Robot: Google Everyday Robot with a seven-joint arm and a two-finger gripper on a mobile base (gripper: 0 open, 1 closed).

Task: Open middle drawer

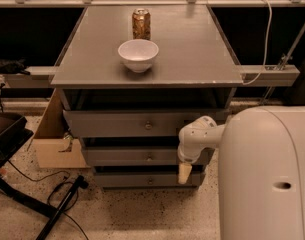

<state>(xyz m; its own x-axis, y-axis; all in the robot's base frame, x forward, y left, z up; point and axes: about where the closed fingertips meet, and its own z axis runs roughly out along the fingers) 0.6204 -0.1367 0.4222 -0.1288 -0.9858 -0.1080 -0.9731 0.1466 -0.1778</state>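
Observation:
The middle drawer [127, 157] is a shallow grey drawer front with a small round knob [150, 157]. It sits between a taller top drawer [112, 124] and a lower bottom drawer [127, 180]. All three look closed or nearly so. My gripper [184, 173] hangs from the white arm [197, 136], pointing down in front of the right end of the drawers. It is level with the gap between the middle and bottom drawers, to the right of the knob and not touching it.
A white bowl [138, 54] and a drinks can [141, 23] stand on the cabinet top [192, 49]. A cardboard box [54, 144] stands to the left of the cabinet. A black stand and cables [62, 199] lie on the floor at the lower left. My white body [267, 179] fills the lower right.

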